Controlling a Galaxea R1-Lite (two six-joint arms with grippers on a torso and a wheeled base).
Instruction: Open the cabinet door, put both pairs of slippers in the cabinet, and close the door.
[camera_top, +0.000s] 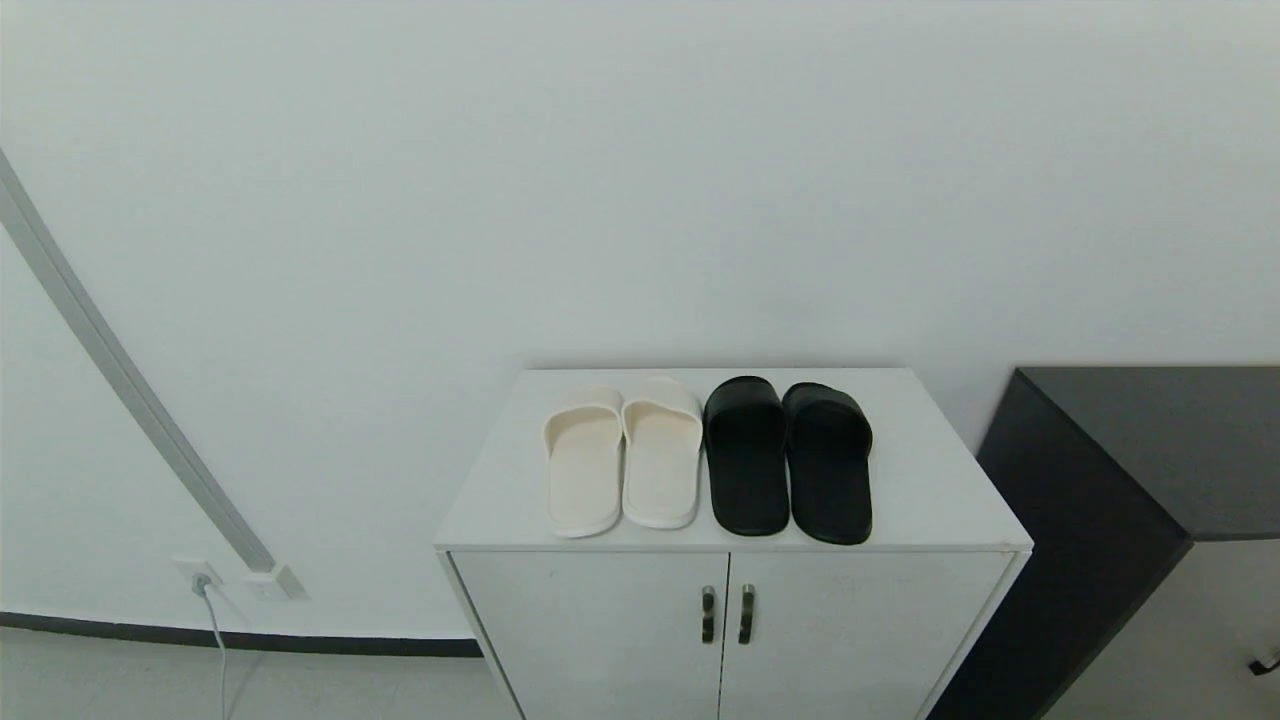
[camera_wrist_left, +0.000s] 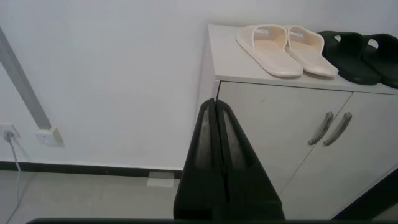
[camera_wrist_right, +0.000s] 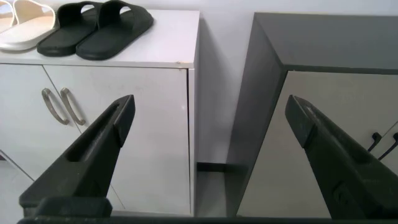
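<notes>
Two pairs of slippers on top of the closed cabinet (camera_top: 600, 630), both pincers apart from it.

The white slippers (camera_top: 625, 470) and the black slippers (camera_top: 788, 465) lie close side by side on the cabinet's top, toes toward the wall, with the white pair at 9 o'clock of the black pair. Both doors are closed, and the two handles (camera_top: 708, 613) stand just beside each other at 6 o'clock of the slippers. A dark cabinet (camera_top: 1090, 540) stands at 3 o'clock of the white one. The left pincer (camera_wrist_left: 215, 106) is clenched, its fingers pressed together with nothing between them. The right pincer (camera_wrist_right: 210, 109) is released, fingers wide apart, grasping nothing.
</notes>
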